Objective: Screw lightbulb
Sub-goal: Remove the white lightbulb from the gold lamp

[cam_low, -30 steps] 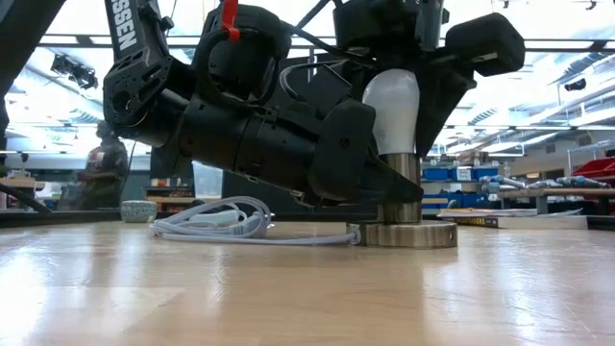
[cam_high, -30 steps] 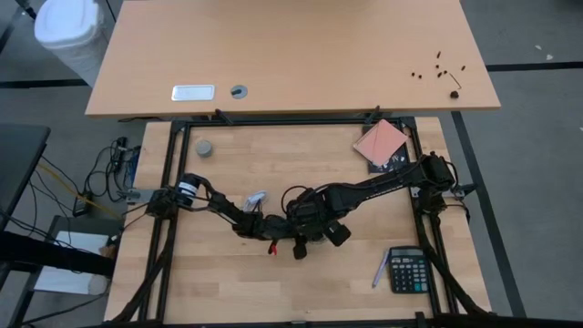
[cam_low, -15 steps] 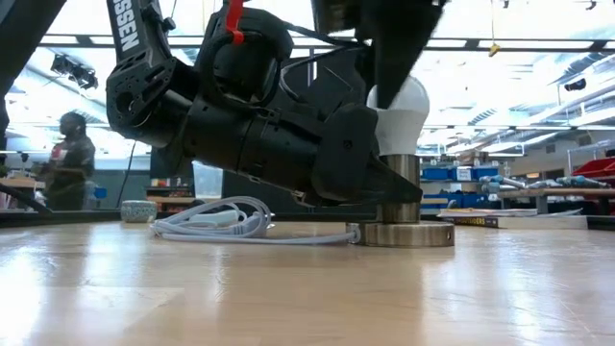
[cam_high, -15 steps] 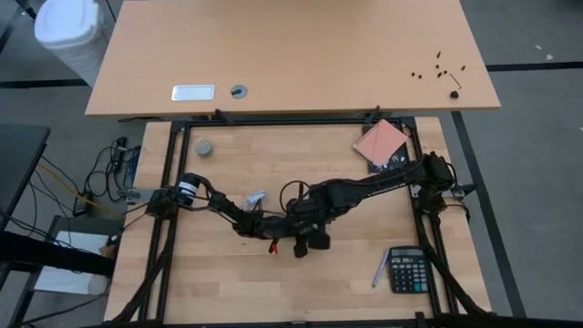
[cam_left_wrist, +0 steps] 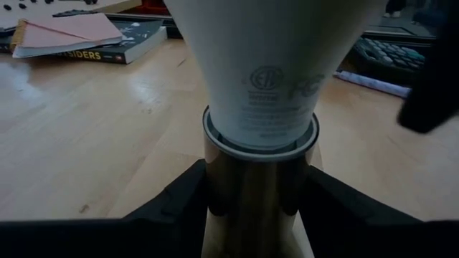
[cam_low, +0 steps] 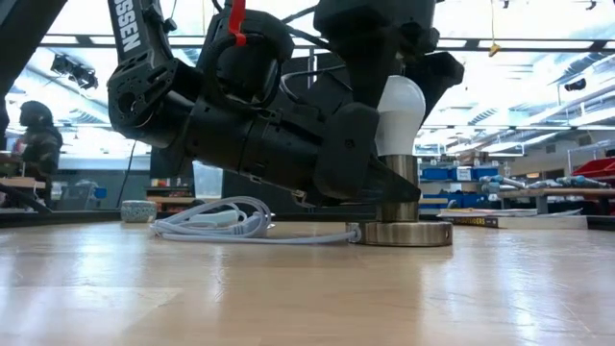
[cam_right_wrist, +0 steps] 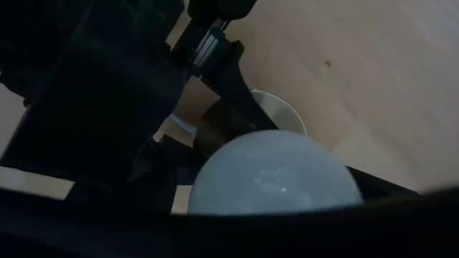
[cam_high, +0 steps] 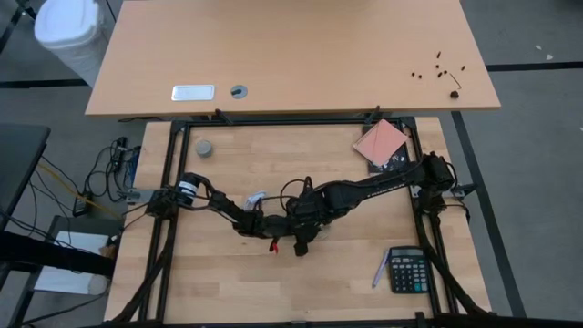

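Note:
The white lightbulb (cam_low: 399, 115) stands upright in a metallic socket (cam_low: 399, 187), whose round base disc (cam_low: 404, 234) rests on the table. My left gripper (cam_left_wrist: 258, 215) reaches in level from the table's left and is shut on the socket's stem. My right gripper (cam_low: 399, 67) hangs over the bulb, pointing down and open. Its fingers stand beside the bulb's dome (cam_right_wrist: 276, 172) with a little gap showing. In the high view both grippers meet near the table's middle (cam_high: 301, 235). My left gripper pinches the socket's metal stem (cam_left_wrist: 254, 186) between its two fingers, just under the bulb's neck. The fingers (cam_left_wrist: 183, 197) come in level from the table's left, one on each side of the stem. The socket stands upright with its base disc on the table.
The socket's white cable (cam_low: 221, 223) lies coiled on the table behind my left gripper. A calculator (cam_high: 408, 271) and a pen (cam_high: 378, 271) lie near the front right. A book under pink paper (cam_high: 383, 144) lies at the back right, and a grey puck (cam_high: 206, 148) at the back left.
My right gripper has rolled about a quarter turn around its downward line while staying over the bulb. The bulb and socket stand where they were, and my left gripper has kept its hold.

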